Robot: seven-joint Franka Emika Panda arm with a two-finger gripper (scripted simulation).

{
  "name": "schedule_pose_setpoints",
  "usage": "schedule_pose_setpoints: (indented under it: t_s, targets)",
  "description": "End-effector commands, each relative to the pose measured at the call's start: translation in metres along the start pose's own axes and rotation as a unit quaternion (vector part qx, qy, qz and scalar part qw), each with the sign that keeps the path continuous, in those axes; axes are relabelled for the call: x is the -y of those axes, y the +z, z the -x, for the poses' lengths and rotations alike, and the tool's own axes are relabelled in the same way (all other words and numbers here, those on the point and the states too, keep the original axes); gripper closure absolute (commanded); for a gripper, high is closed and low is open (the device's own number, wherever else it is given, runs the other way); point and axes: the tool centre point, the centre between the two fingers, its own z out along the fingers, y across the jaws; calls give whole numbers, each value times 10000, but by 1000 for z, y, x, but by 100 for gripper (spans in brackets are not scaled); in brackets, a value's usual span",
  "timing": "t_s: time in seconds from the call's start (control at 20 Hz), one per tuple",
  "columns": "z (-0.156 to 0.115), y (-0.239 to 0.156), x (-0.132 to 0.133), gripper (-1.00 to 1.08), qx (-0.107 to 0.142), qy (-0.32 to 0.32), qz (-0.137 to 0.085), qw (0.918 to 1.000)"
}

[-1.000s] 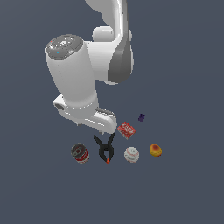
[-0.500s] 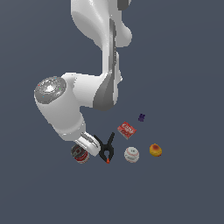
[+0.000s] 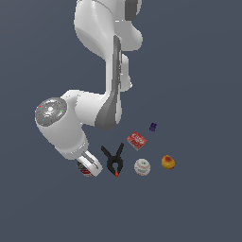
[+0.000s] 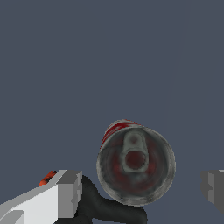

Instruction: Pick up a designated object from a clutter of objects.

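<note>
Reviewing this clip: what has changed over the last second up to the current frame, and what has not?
The arm swung down and toward the exterior view's left, bringing the gripper low over the can. In the wrist view the open fingers straddle the can without touching it; nothing is grasped yet. The clamp, baseball, red box, purple piece and fruit stayed put.

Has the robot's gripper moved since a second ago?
Yes. The gripper dropped toward the exterior view's left, from above the black spring clamp to straddle the red-and-white can.
</note>
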Motion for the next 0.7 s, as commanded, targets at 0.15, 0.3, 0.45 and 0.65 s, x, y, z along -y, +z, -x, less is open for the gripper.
schedule_pose_setpoints:
  t_s: [0.15, 0.3, 0.45, 0.65]
  targets:
    - [0, 4, 0, -92, 0, 1, 0, 10000]
    - [0, 15, 0, -92, -2, 6, 0, 10000]
    - [0, 33, -1, -92, -4, 13, 0, 10000]
    - [0, 48, -1, -92, -6, 20, -1, 10000]
